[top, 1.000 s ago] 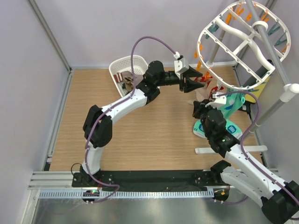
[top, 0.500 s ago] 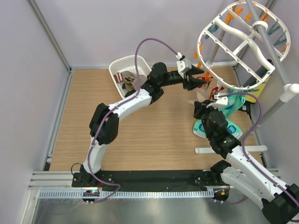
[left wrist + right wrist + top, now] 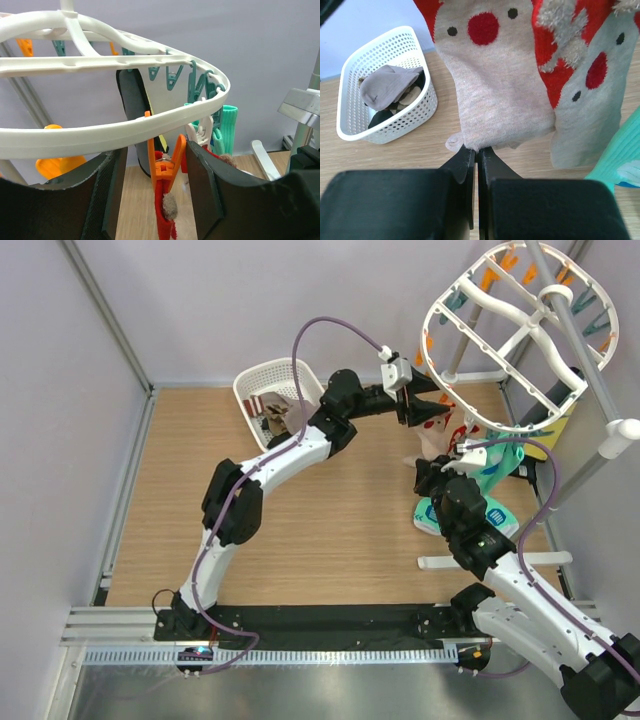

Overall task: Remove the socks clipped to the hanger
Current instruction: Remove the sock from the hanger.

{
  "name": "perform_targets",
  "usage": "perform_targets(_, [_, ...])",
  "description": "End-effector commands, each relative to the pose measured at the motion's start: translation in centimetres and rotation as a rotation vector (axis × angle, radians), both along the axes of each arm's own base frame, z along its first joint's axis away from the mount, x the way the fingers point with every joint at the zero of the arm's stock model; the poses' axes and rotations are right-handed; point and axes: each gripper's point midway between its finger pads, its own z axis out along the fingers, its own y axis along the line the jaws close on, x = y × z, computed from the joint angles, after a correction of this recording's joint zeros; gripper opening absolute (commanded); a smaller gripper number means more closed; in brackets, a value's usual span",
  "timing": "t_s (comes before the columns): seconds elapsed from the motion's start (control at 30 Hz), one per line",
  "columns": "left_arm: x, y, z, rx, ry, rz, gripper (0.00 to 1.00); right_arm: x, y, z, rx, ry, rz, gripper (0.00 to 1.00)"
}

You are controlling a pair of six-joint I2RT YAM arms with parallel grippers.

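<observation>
Top external view, nearest first: the right arm rises from its base at the near right corner, elbow bent. The right gripper (image 3: 428, 472) points away toward the hanging socks. The left arm reaches diagonally across the wooden table (image 3: 330, 530) from the near left, nearly stretched out. The left gripper (image 3: 425, 412) sits just under the near rim of the white oval hanger (image 3: 505, 428), which hangs tilted on a metal pole (image 3: 575, 340) at far right.

Right wrist view: jaws pressed together, with their tips at the toe edge of a beige sock (image 3: 495, 95) that has a red nose mark. I cannot tell whether fabric is caught between them. A second beige sock (image 3: 590, 105) hangs just beside it, with a teal sock (image 3: 625, 150) at the edge of the view. Further left on the table is a white perforated basket (image 3: 350, 75) holding a grey sock (image 3: 387, 87).

Left wrist view: jaws partly open, gripping nothing. The pads (image 3: 202, 195) stand on either side of an orange peg (image 3: 165, 162) that hangs from the hanger rim and clamps a red sock (image 3: 165, 215). The right pad is just beside the peg, the left pad apart from it. Beyond hang a black sock (image 3: 132, 105), teal pegs (image 3: 200, 85) and a ribbed teal sock (image 3: 227, 125).
</observation>
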Motion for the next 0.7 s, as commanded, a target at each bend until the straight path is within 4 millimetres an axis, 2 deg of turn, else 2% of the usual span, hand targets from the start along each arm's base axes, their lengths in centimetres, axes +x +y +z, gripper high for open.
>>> perform_targets(0.0, [-0.8, 0.1, 2.3, -0.053, -0.049, -0.031, 0.54, 0.0, -0.2, 1.4, 0.025, -0.045, -0.008, 0.01])
perform_targets(0.43, [-0.9, 0.1, 3.9, -0.133, -0.014, -0.043, 0.49, 0.0, -0.3, 0.9, 0.017, -0.034, -0.009, 0.01])
perform_targets(0.67, [-0.6, -0.2, 3.4, -0.118, 0.012, -0.032, 0.43, -0.1, -0.4, 1.0, 0.021, -0.038, -0.017, 0.01])
